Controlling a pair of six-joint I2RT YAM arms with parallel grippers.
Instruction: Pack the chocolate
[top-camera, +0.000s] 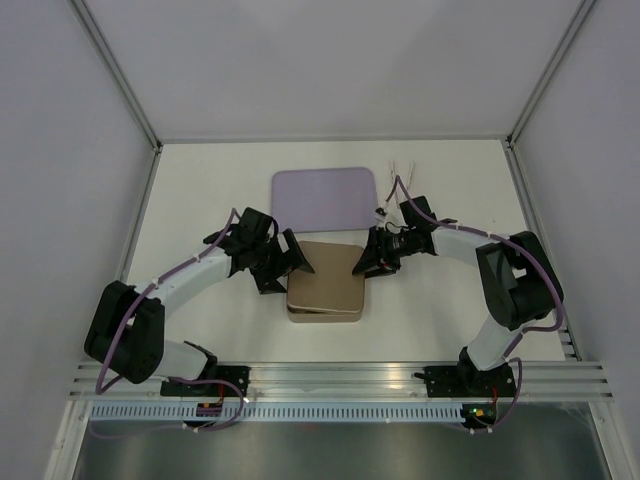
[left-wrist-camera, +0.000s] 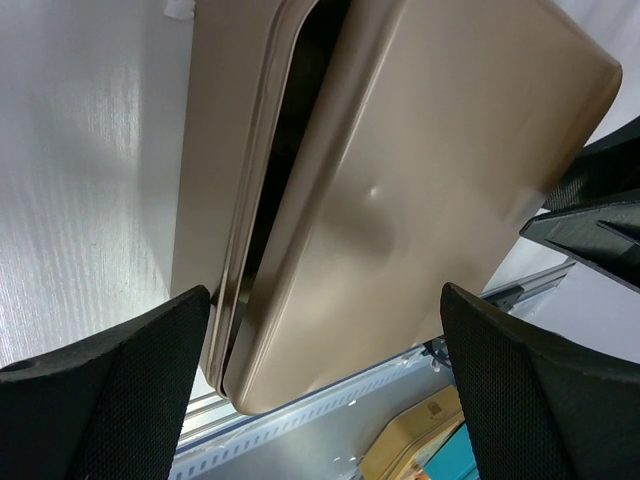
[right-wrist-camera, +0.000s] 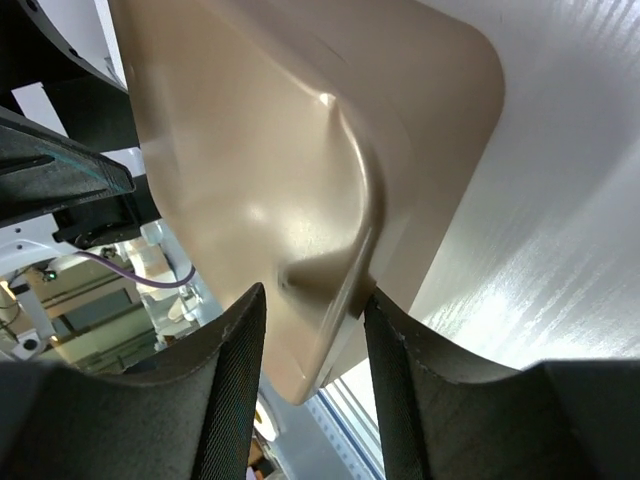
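The chocolate is hidden in every view. A tan metal lid (top-camera: 326, 283) lies askew on its tan box (left-wrist-camera: 215, 150), leaving a dark slit along one side. My left gripper (top-camera: 297, 263) sits at the lid's left edge. In its wrist view its jaws (left-wrist-camera: 325, 395) stand wide open with the lid's (left-wrist-camera: 430, 170) near corner between them, touching neither finger. My right gripper (top-camera: 362, 262) is at the lid's right edge. Its jaws (right-wrist-camera: 315, 385) straddle a corner of the lid (right-wrist-camera: 250, 150), slightly parted from it.
A flat lavender tray (top-camera: 325, 198) lies just behind the box. Thin silver tongs (top-camera: 403, 168) rest at the back right. White walls close in the table on three sides, and a metal rail (top-camera: 340, 378) runs along the near edge.
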